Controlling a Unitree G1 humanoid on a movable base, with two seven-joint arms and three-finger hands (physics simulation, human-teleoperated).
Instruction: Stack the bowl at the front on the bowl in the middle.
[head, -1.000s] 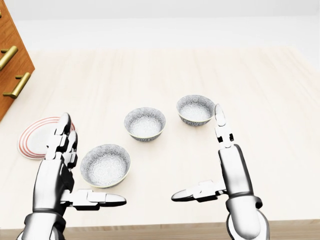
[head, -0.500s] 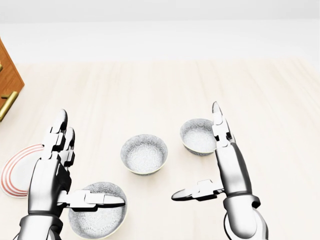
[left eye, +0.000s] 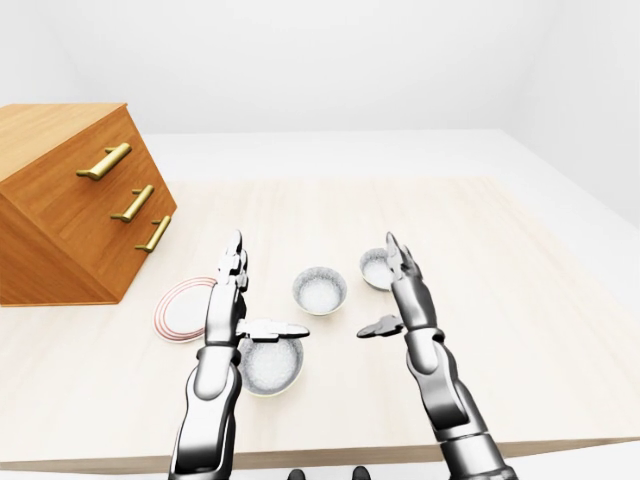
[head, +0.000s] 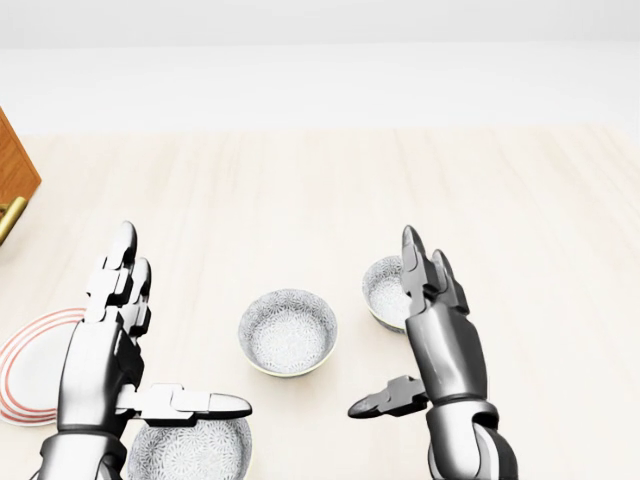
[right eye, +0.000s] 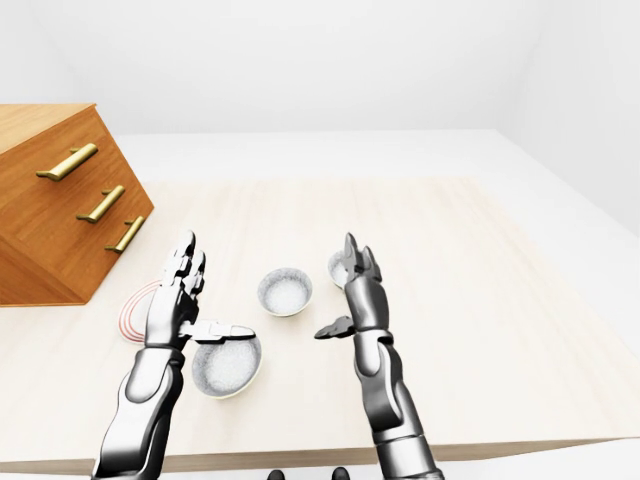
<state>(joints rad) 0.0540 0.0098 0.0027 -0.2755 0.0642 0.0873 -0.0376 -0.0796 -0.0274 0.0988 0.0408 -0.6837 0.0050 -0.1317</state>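
The wooden table (left eye: 500, 260) bears near bowl (right eye: 228, 368), middle bowl (head: 288, 332), far bowl (head: 382, 290), plate (left eye: 180, 310) — and drawer chest (left eye: 70, 200).

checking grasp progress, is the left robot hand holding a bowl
No, the left robot hand is open, fingers straight, not closed round the near bowl.

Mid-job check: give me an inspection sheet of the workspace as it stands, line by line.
Surface: light wooden table, everything rests on it.
Job's things: front bowl lowest in the left-eye view, under the left thumb; middle bowl upright, apart from it; not yet stacked.
Clutter: third bowl partly hidden by the right hand; red-ringed plate left of the bowls.
Hands: left hand open, empty; right hand open, empty.
Cables: nothing seen.
Surroundings: wooden drawer chest with brass handles at left; white walls.
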